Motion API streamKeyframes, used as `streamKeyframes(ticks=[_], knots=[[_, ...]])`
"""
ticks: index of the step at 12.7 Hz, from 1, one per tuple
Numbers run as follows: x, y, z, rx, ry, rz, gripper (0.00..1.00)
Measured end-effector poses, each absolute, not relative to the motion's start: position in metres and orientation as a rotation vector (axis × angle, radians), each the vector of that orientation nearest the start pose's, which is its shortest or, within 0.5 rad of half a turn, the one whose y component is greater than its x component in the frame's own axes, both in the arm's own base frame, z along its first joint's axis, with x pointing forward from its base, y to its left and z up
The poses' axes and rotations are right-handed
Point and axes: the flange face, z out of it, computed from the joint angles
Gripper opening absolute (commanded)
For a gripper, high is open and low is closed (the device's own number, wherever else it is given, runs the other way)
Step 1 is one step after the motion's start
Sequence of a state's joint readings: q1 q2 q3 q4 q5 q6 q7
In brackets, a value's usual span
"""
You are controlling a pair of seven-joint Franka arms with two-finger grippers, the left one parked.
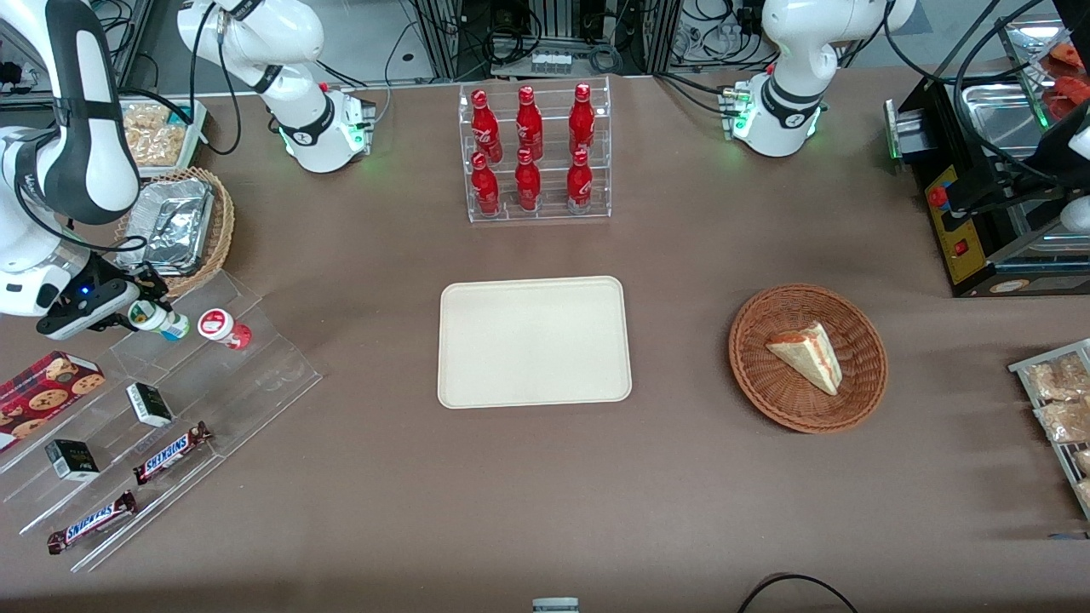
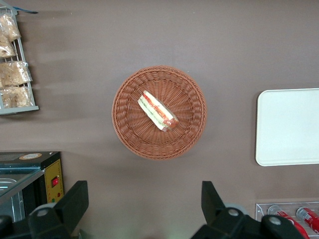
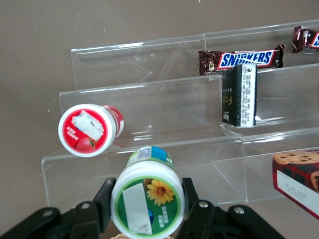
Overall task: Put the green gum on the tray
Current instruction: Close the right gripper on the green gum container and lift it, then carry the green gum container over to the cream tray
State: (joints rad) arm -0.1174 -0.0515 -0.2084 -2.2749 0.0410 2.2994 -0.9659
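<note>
Over acrylic rack point(image 1: 183, 400): pincer point(image 3: 147, 201) clenching green gum point(image 3: 147, 199), red-lidded bottle point(image 3: 88, 129) just beside.

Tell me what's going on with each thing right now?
Black two-finger gripper: shut on the gum, over the clear stepped shelf.
Green-lidded white gum bottle: gripped.
Red-lidded white gum bottle: standing upright.
Cream rectangular plastic tray: empty.
Round wicker basket: holds a sandwich wedge.

tool point(image 1: 146, 308) gripping green gum point(image 1: 158, 319) (over acrylic shelf point(image 1: 170, 409)), tray point(image 1: 534, 341) bare
</note>
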Motion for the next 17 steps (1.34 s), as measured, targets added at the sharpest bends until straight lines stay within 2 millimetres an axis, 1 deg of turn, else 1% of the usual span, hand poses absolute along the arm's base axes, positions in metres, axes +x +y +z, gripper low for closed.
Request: streamKeyframes(ticks=[1, 2, 3, 4, 5, 7, 8, 9, 10, 11, 13, 14, 17], knots=[[0.492, -0.164, 0.390, -2.993, -0.956, -0.119, 0.00], [0.496, -0.161, 0.401, -2.977, -0.964, -0.092, 0.00], [0.501, -0.155, 0.417, -2.960, -0.974, -0.068, 0.00], [0.507, -0.145, 0.437, -2.947, -0.977, -0.046, 0.00], [0.513, -0.132, 0.456, -2.939, -0.972, -0.025, 0.00], [0.524, -0.092, 0.492, -2.939, -0.932, 0.026, 0.00], [0.528, -0.065, 0.505, -2.948, -0.898, 0.049, 0.00], [0.533, -0.033, 0.516, -2.962, -0.874, 0.054, 0.00], [0.536, 0.004, 0.525, -2.980, -0.848, 0.048, 0.00], [0.538, 0.040, 0.529, -2.996, -0.817, 0.043, 0.00], [0.539, 0.106, 0.528, -3.020, -0.735, 0.049, 0.00], [0.540, 0.135, 0.525, -3.027, -0.685, 0.057, 0.00], [0.548, 0.208, 0.510, -3.031, -0.535, 0.091, 0.00]])
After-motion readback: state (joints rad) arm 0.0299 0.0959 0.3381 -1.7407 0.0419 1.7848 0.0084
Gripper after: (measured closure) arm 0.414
